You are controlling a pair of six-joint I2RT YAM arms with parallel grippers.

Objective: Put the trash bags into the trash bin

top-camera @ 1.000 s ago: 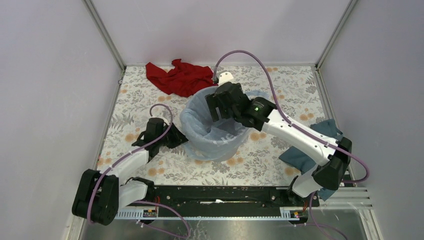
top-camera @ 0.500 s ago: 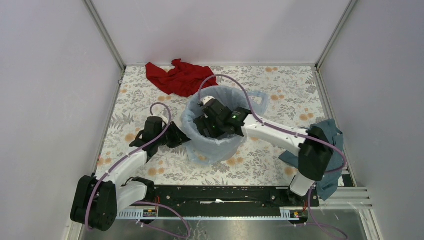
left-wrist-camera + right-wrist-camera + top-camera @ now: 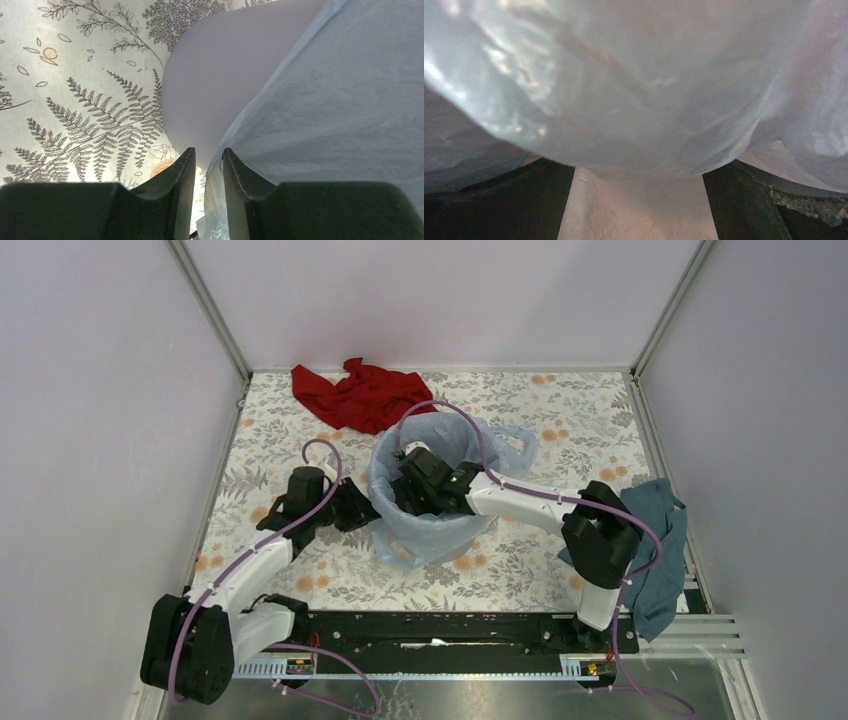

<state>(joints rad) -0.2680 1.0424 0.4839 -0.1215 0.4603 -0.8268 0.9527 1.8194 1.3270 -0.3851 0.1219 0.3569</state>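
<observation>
The light grey trash bin [image 3: 437, 537] stands mid-table, with the pale blue trash bag [image 3: 384, 483] draped over its rim and hanging down its outside. My right gripper [image 3: 418, 486] reaches down inside the bin. Its jaws [image 3: 639, 172] stand wide open with bag film [image 3: 624, 75] billowing just ahead of them. My left gripper [image 3: 360, 512] sits low at the bin's left side. In the left wrist view its jaws [image 3: 209, 151] leave a narrow gap, and a fold of the bag [image 3: 340, 100] hangs between them against the right finger, beside the bare bin wall [image 3: 210, 90].
A red cloth [image 3: 360, 395] lies at the back, behind the bin. A dark teal cloth [image 3: 655, 540] lies at the right edge under the right arm's base. The floral table cover [image 3: 570, 430] is boxed in by walls on three sides.
My right gripper has gone from above the rim down into the bin, pushing film with it. My left gripper has risen slightly beside the bin.
</observation>
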